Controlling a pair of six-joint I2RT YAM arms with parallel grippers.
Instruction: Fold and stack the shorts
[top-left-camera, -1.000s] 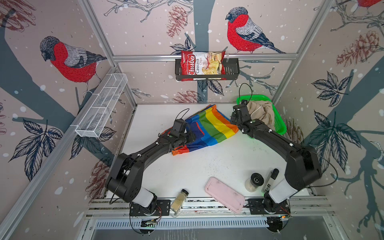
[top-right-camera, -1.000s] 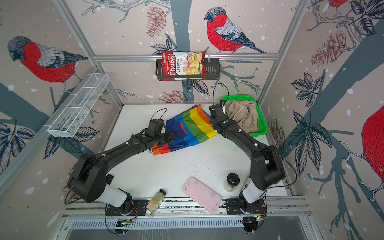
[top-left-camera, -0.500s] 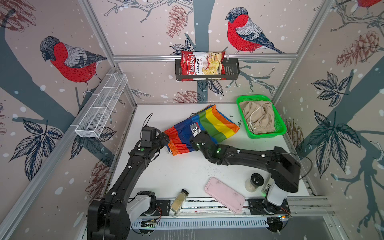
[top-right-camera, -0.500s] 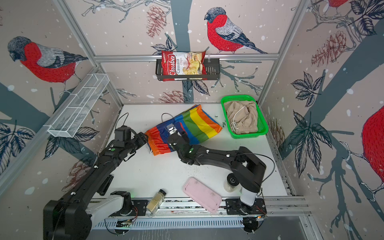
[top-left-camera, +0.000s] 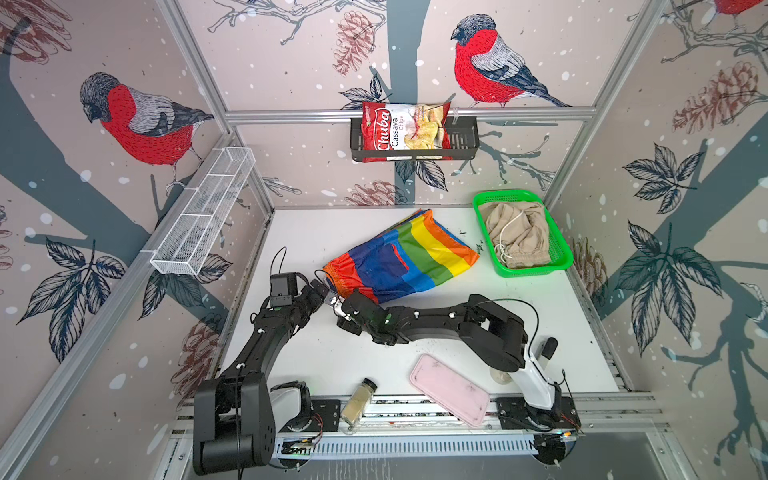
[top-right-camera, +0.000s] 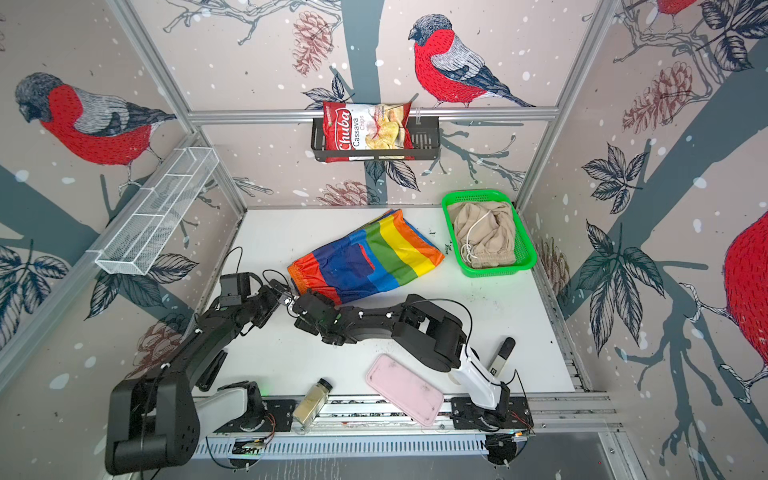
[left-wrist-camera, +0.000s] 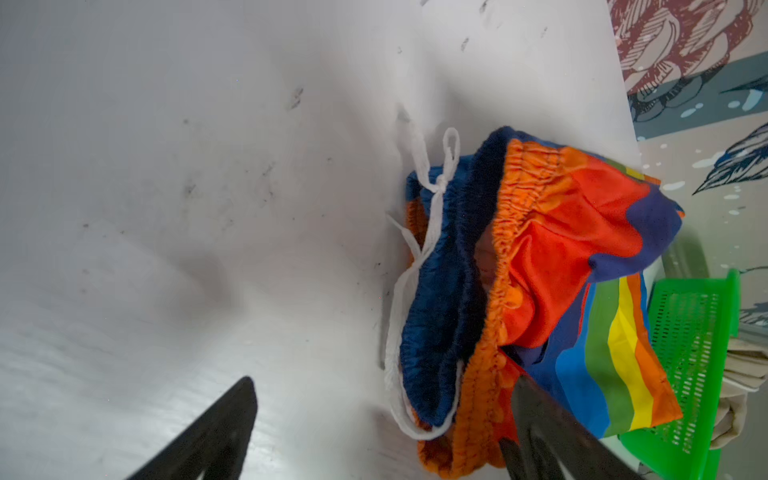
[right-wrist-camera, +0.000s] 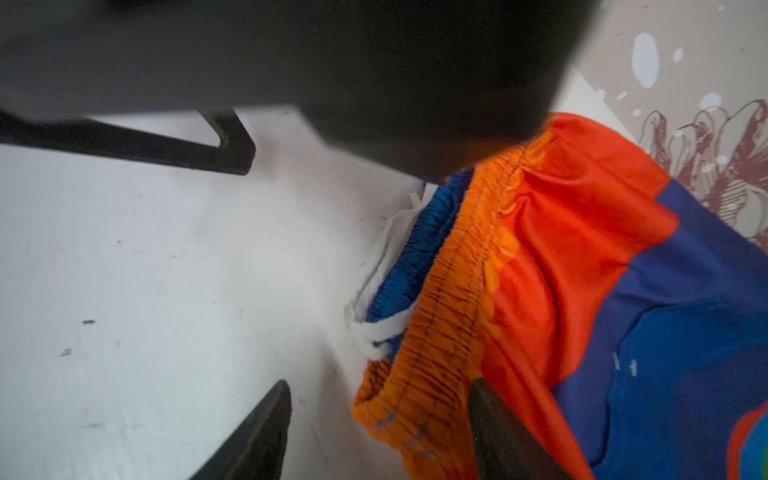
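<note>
Top views, both: your inventory of the cell.

- Rainbow shorts (top-left-camera: 407, 257): they lie folded in half lengthwise on the white tabletop (top-left-camera: 573, 332), mid-rear. The gathered waistband points toward the arms and the striped legs toward the green basket (top-left-camera: 536, 271). They are near the basket, with a strip of tabletop between.
- Beige shorts (top-left-camera: 519, 232): bunched inside the green basket at the right rear corner, with a white cord across them.
- Left end effector (top-left-camera: 320, 289): at the waistband end of the rainbow shorts. In your left wrist view its jaws stand wide apart and pinch nothing. The white drawstring (left-wrist-camera: 432, 216) and blue-and-orange waistband (left-wrist-camera: 498, 266) lie between them. One finger overlaps the orange hem; you cannot tell whether it touches.
- Right end effector (top-left-camera: 337, 305): just beside the left one, at the same waistband end. In your right wrist view its jaws are parted, and the orange waistband corner lies between them unclamped.
- Pink case (top-left-camera: 449, 388) and spice jar (top-left-camera: 358, 401): at the front edge.
- Chip bag (top-left-camera: 405, 131): in the black rack (top-left-camera: 461, 143) on the rear wall.
- White wire rack (top-left-camera: 203, 216): on the left wall.
</note>
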